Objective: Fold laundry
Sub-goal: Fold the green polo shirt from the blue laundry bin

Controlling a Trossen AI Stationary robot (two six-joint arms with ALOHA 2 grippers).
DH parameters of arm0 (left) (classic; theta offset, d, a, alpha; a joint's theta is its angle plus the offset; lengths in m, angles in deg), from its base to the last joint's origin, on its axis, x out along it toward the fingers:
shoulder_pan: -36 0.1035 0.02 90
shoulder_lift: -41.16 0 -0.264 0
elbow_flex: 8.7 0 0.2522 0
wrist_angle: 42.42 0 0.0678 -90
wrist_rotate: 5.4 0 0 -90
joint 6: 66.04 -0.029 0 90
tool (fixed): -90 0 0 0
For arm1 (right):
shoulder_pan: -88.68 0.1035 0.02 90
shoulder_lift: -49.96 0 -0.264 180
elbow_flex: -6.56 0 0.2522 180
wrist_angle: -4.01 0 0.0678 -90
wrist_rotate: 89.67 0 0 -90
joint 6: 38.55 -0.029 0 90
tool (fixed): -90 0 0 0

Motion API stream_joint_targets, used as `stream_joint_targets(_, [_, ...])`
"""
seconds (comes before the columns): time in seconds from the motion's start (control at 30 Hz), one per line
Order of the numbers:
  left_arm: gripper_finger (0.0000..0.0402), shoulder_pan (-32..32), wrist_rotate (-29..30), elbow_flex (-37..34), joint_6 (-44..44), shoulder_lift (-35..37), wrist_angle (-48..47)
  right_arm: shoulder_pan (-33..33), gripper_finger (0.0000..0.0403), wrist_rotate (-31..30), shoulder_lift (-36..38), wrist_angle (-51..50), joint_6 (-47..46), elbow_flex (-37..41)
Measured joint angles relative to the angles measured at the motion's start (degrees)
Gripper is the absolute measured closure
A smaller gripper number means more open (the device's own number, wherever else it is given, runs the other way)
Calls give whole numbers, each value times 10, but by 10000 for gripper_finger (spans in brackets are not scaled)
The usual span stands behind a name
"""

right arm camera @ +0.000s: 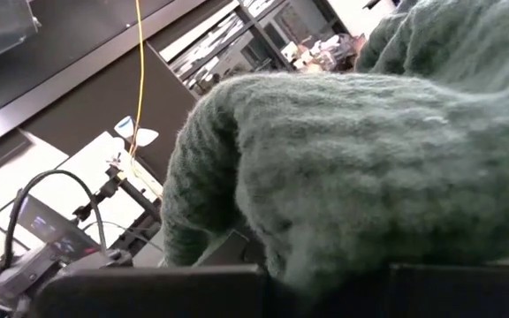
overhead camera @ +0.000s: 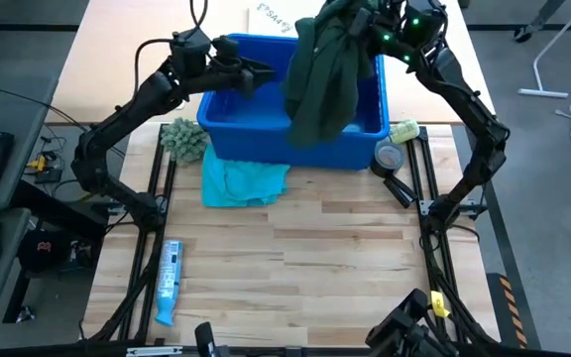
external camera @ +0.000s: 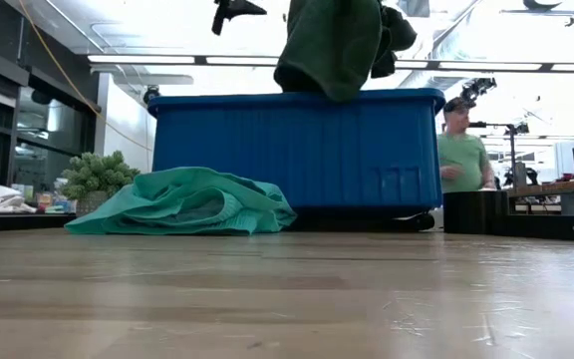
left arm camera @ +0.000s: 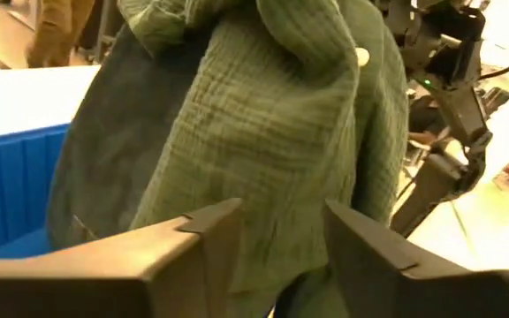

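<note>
Above the blue bin (overhead camera: 266,139) at the far edge of the tabletop, a dark green garment (overhead camera: 327,74) is hanging bunched from the right gripper (overhead camera: 365,22), its lower folds trailing into the bin's right half. The right wrist view is filling with that cloth pressed against the fingers, so the gripper is reading as pinching the garment near its top, though the fingertips themselves are buried. The left gripper (left arm camera: 281,231) is hovering over the bin's left side, fingers spread and apart from the cloth, facing the hanging folds with nothing between them. A turquoise shirt (overhead camera: 241,181) is lying crumpled on the table just in front of the bin's left half, unfolded. A grey-green potted plant is sitting beside the bin's left wall; a roll of tape (overhead camera: 390,156) and a yellow-green object (overhead camera: 403,130) are sitting near its right front corner; a blue packet (overhead camera: 169,281) is lying toward the near left corner. A person (external camera: 459,150) is standing beyond the table. Risks, as judged: the grip is on a wad, not a hem, so layers may be slipping out; the trailing end could be snagging on the bin rim and dragging the bin; the left gripper may be closing on several layers at once, leaving the garment twisted when spread.
</note>
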Motion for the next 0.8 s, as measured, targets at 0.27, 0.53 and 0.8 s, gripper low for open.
stream_joint_targets(0.27, [208, 4, -17, 0, -3, -26, 29, 1, 402, 16, 0, 0, 0, 0])
stream_joint_targets(0.53, [206, -2, -82, 0, 26, -54, 98, 2, 402, 20, 0, 0, 0, 0])
stream_joint_targets(0.8, [206, -7, -104, 0, 2, -74, 113, 2, 402, 20, 0, 0, -1, 0])
